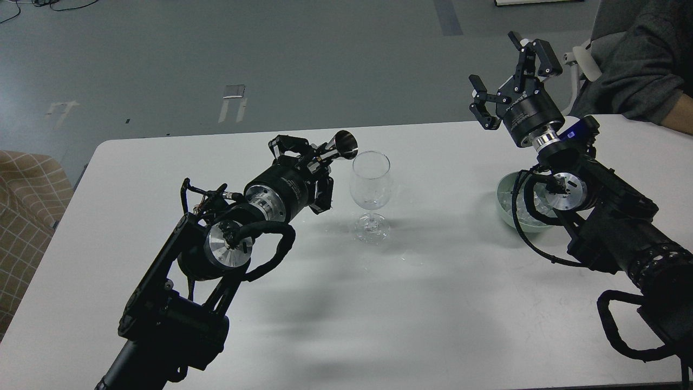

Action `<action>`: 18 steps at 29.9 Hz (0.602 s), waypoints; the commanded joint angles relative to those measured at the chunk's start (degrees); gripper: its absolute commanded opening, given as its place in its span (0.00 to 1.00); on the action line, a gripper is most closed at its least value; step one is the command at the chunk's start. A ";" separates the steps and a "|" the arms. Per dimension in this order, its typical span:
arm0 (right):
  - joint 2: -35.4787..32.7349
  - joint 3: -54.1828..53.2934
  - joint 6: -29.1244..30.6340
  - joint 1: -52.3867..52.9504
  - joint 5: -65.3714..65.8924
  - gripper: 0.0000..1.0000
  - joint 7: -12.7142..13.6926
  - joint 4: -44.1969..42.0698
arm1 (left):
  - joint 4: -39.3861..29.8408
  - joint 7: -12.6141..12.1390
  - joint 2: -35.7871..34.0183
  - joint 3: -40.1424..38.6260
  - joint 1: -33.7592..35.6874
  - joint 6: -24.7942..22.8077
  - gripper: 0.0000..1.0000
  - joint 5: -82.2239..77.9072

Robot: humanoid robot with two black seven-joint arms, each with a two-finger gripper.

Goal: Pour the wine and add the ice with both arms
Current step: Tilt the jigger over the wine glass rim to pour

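A clear, empty wine glass (370,189) stands upright on the white table (346,303) near its middle. My left gripper (311,157) is shut on a shiny metal jigger (340,147), held tilted with its mouth just left of the glass rim. My right gripper (511,73) is open and empty, raised above the table's far right. Below its arm sits a pale green bowl (506,197) with clear ice cubes (524,212), partly hidden by the wrist and cables.
A person's grey-sleeved arm (644,70) rests at the table's far right corner beside a chair. A checked fabric seat (27,200) stands left of the table. Grey floor lies beyond the far edge.
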State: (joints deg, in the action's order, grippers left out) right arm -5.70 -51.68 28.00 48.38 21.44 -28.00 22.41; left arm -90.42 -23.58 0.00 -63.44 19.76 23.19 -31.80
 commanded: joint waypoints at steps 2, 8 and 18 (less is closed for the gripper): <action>0.07 0.00 0.00 -0.31 0.00 1.00 0.00 0.00 | 0.07 0.20 0.00 1.03 0.01 0.01 0.00 -1.59; 0.07 0.00 0.00 -0.39 0.00 1.00 0.00 0.00 | 0.07 0.11 0.00 2.44 0.01 0.01 0.00 -4.32; 0.25 0.00 0.00 -0.39 0.00 1.00 0.00 0.00 | 0.07 0.02 0.00 2.53 0.01 0.01 0.00 -5.91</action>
State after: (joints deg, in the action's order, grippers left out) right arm -5.46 -51.68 28.00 47.99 21.44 -28.00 22.41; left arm -90.35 -23.46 0.00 -60.95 19.76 23.19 -37.54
